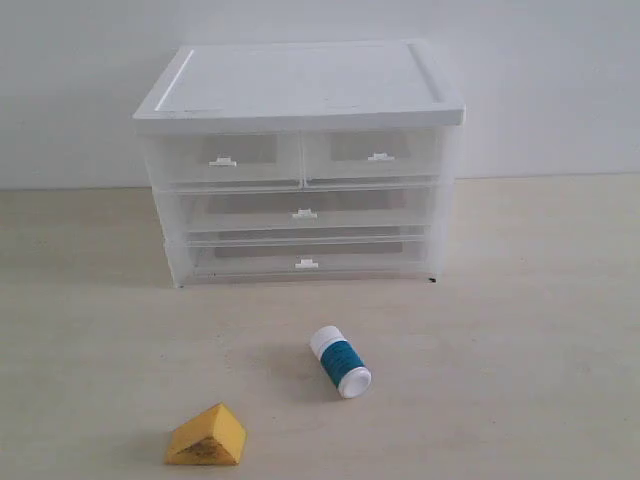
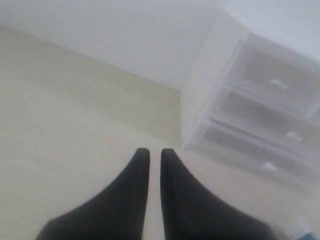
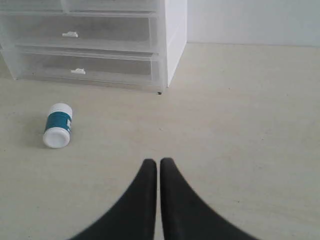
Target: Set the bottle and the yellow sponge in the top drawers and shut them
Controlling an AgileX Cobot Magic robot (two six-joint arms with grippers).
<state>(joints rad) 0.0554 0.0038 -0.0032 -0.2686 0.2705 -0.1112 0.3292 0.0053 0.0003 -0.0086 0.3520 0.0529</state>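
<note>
The white bottle (image 1: 340, 362) with a teal label lies on its side on the table in front of the cabinet; the right wrist view also shows the bottle (image 3: 58, 125). A yellow wedge sponge (image 1: 207, 437) rests near the front edge, left of the bottle. Both top drawers, left (image 1: 223, 159) and right (image 1: 376, 155), are pushed in under the white top. Neither arm appears in the exterior view. My left gripper (image 2: 155, 152) is shut and empty above bare table, the cabinet (image 2: 260, 115) off to one side. My right gripper (image 3: 158, 162) is shut and empty, apart from the bottle.
Two full-width drawers (image 1: 305, 213) (image 1: 306, 263) sit closed below the top pair. The cabinet stands against a white wall. The pale wooden tabletop (image 1: 540, 330) stretches around it on both sides.
</note>
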